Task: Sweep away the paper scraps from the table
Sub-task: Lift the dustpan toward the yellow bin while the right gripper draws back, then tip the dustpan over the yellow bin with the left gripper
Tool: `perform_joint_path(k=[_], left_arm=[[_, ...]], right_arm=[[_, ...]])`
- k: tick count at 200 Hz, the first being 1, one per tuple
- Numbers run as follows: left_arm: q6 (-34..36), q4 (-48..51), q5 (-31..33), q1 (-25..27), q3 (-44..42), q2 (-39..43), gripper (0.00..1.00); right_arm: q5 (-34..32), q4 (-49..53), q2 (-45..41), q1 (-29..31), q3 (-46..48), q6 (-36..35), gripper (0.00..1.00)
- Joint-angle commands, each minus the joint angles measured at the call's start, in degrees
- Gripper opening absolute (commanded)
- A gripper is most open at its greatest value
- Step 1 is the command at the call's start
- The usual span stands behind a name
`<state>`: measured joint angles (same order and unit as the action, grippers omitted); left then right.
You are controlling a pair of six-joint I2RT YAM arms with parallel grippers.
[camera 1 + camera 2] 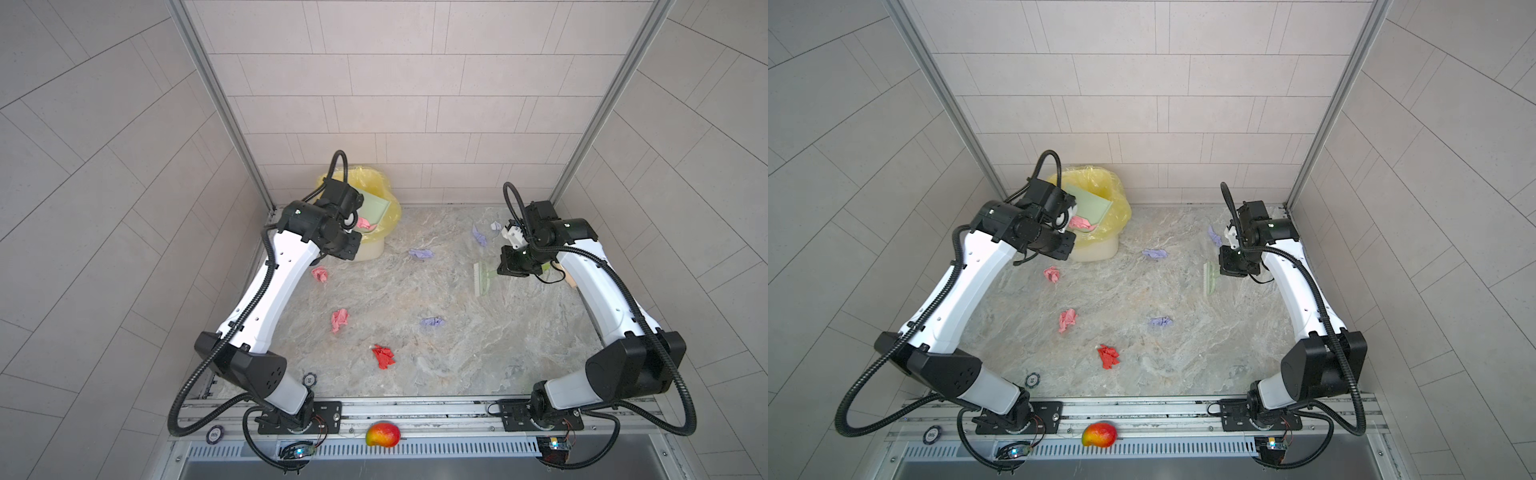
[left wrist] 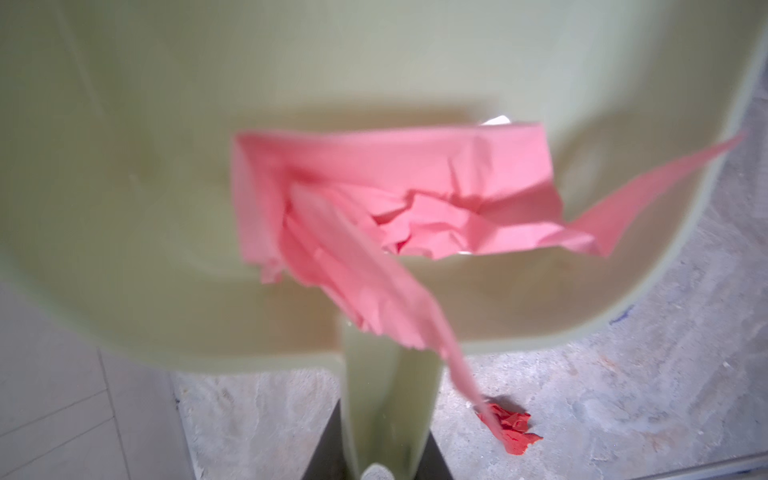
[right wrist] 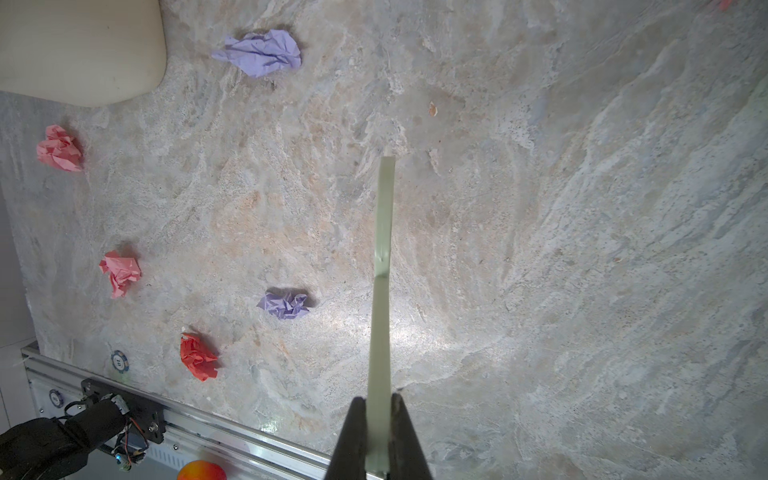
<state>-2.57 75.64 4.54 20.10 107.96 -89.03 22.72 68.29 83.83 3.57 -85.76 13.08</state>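
My left gripper (image 2: 384,457) is shut on the handle of a pale green dustpan (image 1: 376,205) (image 2: 166,166), tilted over the bin. A pink paper scrap (image 2: 395,195) (image 1: 365,223) lies in the pan. My right gripper (image 3: 379,415) is shut on the handle of a pale green brush (image 3: 384,216) (image 1: 482,280), held over the table (image 1: 457,353) at the right. Paper scraps on the table: pink (image 1: 320,274) (image 1: 339,319), red (image 1: 383,356) (image 2: 513,426), purple (image 1: 421,253) (image 1: 432,321) (image 1: 479,235), and a pale one (image 1: 494,226) by the right wrist.
A cream bin (image 1: 374,245) lined with a yellow bag stands at the back left corner. A mango (image 1: 382,434) rests on the front rail. Poker chips lie at the table's front left (image 1: 308,379) and on the rail (image 1: 214,434). Tiled walls close three sides.
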Motion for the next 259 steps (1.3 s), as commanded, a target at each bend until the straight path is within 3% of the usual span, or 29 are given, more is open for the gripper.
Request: perform_joint_path(k=[1, 45, 104, 163, 215, 259], left_arm=[[1.1, 4.2, 4.2, -3.7, 3.3, -0.3, 0.00], [3.5, 5.5, 6.3, -11.2, 8.4, -3.8, 0.00], [9.4, 9.5, 14.9, -12.9, 18.6, -13.3, 0.00], [15.2, 8.5, 24.4, -11.0, 26.3, -20.4, 0.00], [21.1, 5.6, 36.6, -7.7, 25.6, -23.1, 0.00], [29.9, -1.8, 49.1, -4.2, 20.2, -21.9, 0.00]], right_arm=[[0.8, -0.6, -1.3, -0.2, 1.3, -0.6, 0.00], [2.4, -1.6, -0.8, -0.2, 2.6, -0.4, 0.00], [2.5, -1.5, -1.4, -0.3, 4.1, -0.5, 0.00], [2.7, -0.6, -1.5, -0.3, 4.6, -0.8, 0.00], [3.0, -0.5, -1.0, -0.2, 4.3, -0.4, 0.00], [2.9, -0.3, -1.2, -0.2, 4.4, -0.3, 0.00]])
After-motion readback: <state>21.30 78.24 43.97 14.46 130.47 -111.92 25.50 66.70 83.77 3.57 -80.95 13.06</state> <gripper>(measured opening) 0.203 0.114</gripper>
